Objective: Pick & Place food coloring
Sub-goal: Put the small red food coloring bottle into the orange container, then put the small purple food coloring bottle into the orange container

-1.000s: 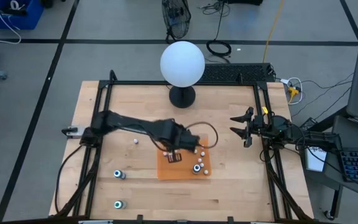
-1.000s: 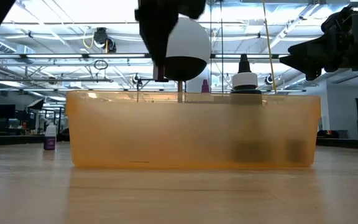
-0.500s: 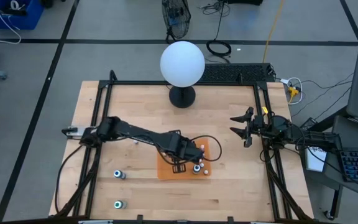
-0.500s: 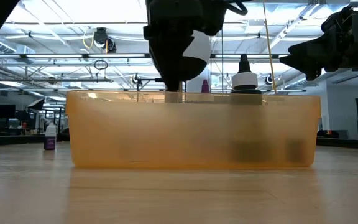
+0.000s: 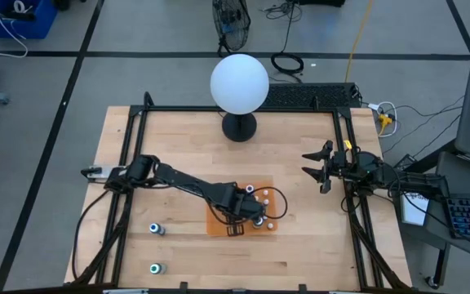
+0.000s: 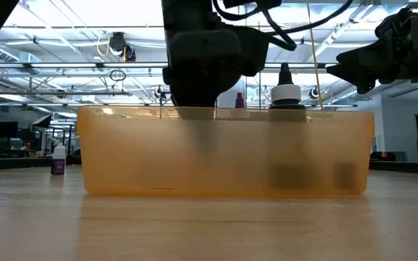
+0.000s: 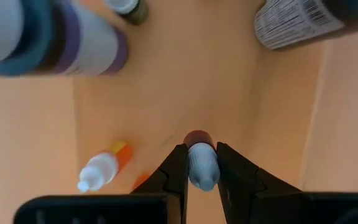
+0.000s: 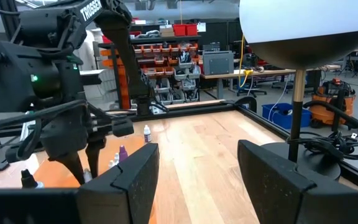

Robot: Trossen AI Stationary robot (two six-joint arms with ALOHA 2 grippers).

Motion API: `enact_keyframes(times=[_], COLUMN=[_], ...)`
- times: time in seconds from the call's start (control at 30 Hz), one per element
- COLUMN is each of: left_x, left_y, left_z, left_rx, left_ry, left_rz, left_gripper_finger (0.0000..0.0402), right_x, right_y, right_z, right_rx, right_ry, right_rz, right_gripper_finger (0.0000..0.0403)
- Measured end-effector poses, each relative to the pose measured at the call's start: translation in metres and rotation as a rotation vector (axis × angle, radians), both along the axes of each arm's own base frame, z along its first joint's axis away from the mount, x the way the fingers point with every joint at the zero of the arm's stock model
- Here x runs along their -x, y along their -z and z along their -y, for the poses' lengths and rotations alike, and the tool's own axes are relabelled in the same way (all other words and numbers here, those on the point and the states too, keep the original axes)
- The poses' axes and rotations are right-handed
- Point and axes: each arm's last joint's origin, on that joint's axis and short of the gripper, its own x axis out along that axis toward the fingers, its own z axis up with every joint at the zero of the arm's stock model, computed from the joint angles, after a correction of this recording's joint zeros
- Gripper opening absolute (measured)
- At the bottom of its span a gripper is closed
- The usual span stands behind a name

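Observation:
My left gripper reaches down into the orange translucent tray, shut on a small food coloring bottle with a pale cap and a red body. Other bottles stand in the tray. An orange one stands upright there. Two more bottles stand on the table. In the low view the tray's wall hides the left fingers. My right gripper hangs open over the table's right side, touching nothing. My left gripper pinches the small bottle at its cap end between the two fingers. The fingers come from above, pointing down. The bottle is upright, its red lower end close over the tray floor; whether it touches the floor, I cannot tell.
A big white globe on a black base stands at the table's far edge. A black frame runs around the table. Bare wood lies between the tray and the right arm, and along the near edge.
My left gripper has moved toward the table's near edge and down into the tray, staying shut on the small bottle, which went along with it. The right arm has kept still.

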Motion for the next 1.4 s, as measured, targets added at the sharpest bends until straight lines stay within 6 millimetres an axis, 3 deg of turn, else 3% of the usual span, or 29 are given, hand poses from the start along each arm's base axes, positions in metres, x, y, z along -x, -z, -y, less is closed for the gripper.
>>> enact_keyframes(times=[0.4,0.6,0.7,0.83,1.0,1.13,1.23,1.4], left_x=[-0.001,-0.001,0.004,0.018,0.059,0.095,0.122,0.165], left_y=[0.017,0.010,-0.009,-0.038,-0.080,-0.097,-0.098,-0.079], left_z=[-0.015,-0.013,-0.015,-0.019,-0.028,-0.035,-0.044,-0.063], left_rx=[0.052,0.056,0.059,0.022,-0.143,-0.230,-0.208,-0.127], left_ry=[-0.053,-0.049,-0.056,-0.117,-0.263,-0.435,-0.532,-0.727], left_rz=[0.014,0.013,0.038,0.044,-0.022,-0.049,-0.034,-0.014], left_gripper_finger=[0.0060,0.0175,0.0219,0.0246,0.0244,0.0231,0.0224,0.0228], right_x=[0.000,0.000,0.000,0.000,0.000,0.000,0.000,-0.001], right_y=[0.000,0.000,0.000,0.000,0.000,0.001,0.001,0.001], right_z=[0.000,0.000,0.000,0.000,0.000,0.000,0.000,0.000], right_rx=[0.000,0.000,0.000,0.000,-0.001,-0.001,-0.001,-0.001], right_ry=[0.000,0.000,0.000,0.000,0.000,0.000,0.000,0.000], right_rz=[0.000,0.000,-0.001,-0.001,-0.004,-0.007,-0.009,-0.009], right_gripper_finger=[0.0208,0.0208,0.0208,0.0208,0.0208,0.0208,0.0208,0.0208])
